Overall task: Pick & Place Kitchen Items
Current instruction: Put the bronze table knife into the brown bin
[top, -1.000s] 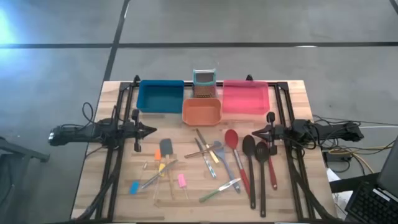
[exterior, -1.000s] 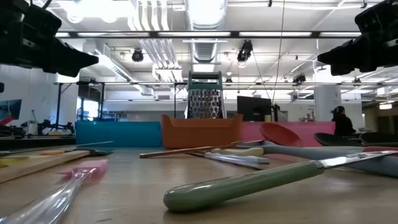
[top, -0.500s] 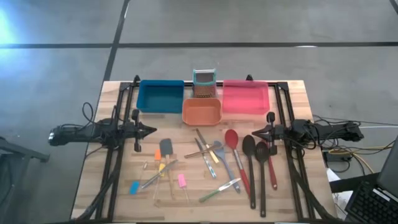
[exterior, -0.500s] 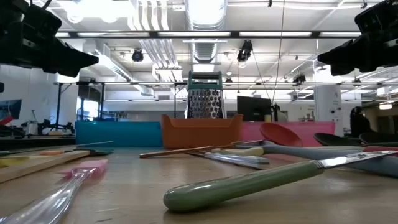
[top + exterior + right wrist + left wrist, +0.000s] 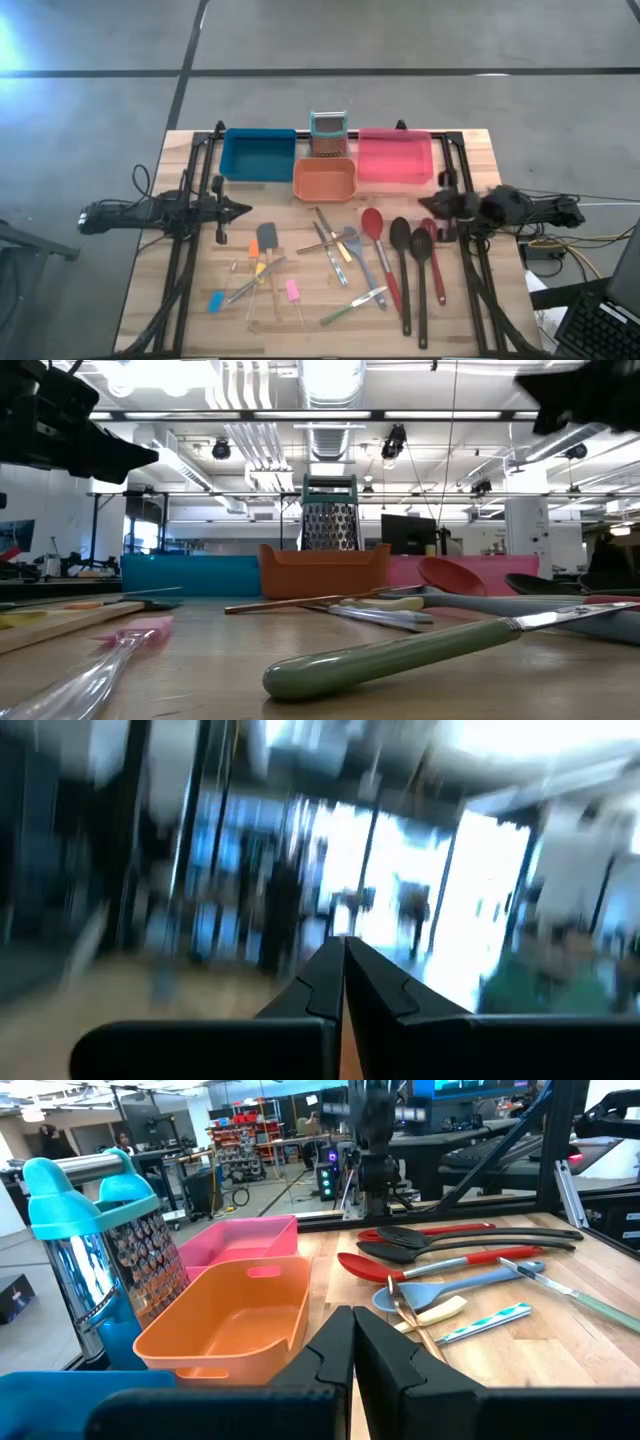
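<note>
Many kitchen items lie flat and loose on the wooden table: a red spoon [image 5: 373,225], two long black spoons [image 5: 402,262], a grey spatula [image 5: 267,238], a green-handled knife [image 5: 345,310], and short tools with pink [image 5: 292,291], blue [image 5: 216,301] and orange heads. My left gripper [image 5: 245,210] hovers shut at the table's left, pointing right, holding nothing. My right gripper [image 5: 428,206] is shut at the table's right, tipped upward, also holding nothing. In the left wrist view its fingers [image 5: 352,1342] meet just right of the orange bin [image 5: 235,1320].
Along the far edge stand a blue bin [image 5: 258,153], an orange bin [image 5: 324,178] and a pink bin [image 5: 394,156], with a teal-topped grater [image 5: 327,133] behind the orange one. Black arm frames [image 5: 184,250] run along both table sides.
My right gripper has tipped its fingers upward and risen a little, drawing back slightly toward the table's right edge; it stays shut. The utensils have not moved.
</note>
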`<state>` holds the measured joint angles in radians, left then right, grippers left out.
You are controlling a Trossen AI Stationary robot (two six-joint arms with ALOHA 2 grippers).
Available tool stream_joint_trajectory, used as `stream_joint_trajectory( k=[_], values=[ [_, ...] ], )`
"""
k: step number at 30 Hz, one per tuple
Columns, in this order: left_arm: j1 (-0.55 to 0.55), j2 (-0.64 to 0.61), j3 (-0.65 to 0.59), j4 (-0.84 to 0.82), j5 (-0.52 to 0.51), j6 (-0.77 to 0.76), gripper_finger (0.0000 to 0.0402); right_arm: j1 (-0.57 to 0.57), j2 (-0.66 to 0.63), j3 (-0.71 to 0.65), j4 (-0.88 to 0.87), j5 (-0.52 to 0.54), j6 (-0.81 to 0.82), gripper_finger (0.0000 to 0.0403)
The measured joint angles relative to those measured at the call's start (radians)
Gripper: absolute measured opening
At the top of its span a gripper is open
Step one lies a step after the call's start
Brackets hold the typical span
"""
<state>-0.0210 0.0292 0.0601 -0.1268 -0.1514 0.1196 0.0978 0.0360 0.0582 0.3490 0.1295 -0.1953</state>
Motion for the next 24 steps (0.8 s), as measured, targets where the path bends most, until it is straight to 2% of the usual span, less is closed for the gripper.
stream_joint_trajectory(
  k=[2,7,9,10,12,16,20,24],
  values=[
    [0.0,0.0,0.0,0.0,0.0,0.0,0.0014,0.0,0.006,0.0,0.208,0.002,0.035,0.0008],
    [0.0,0.0,0.0,0.001,0.0,0.0,0.0014,-0.001,0.046,0.001,0.79,0.066,0.27,0.0008],
    [0.0,0.0,0.0,0.002,0.0,0.0,0.0014,-0.001,0.074,0.023,0.914,0.072,0.327,0.0008],
    [0.0,0.0,0.0,0.003,0.0,0.0,0.0014,-0.001,0.089,0.049,0.914,0.07,0.331,0.0008],
    [0.0,0.0,0.0,0.003,0.0,0.0,0.0014,-0.001,0.132,0.117,0.832,0.045,0.322,0.0008],
    [0.0,0.0,0.0,0.003,0.0,0.0,0.0014,0.0,0.267,0.298,0.491,0.019,0.298,0.0008],
    [0.0,0.0,0.0,0.003,0.0,0.0,0.0014,0.0,0.45,0.49,0.169,0.031,0.285,0.0008],
    [0.0,0.0,0.0,0.004,0.0,0.0,0.0014,0.0,0.642,0.652,-0.034,0.029,0.285,0.0008]
  ],
)
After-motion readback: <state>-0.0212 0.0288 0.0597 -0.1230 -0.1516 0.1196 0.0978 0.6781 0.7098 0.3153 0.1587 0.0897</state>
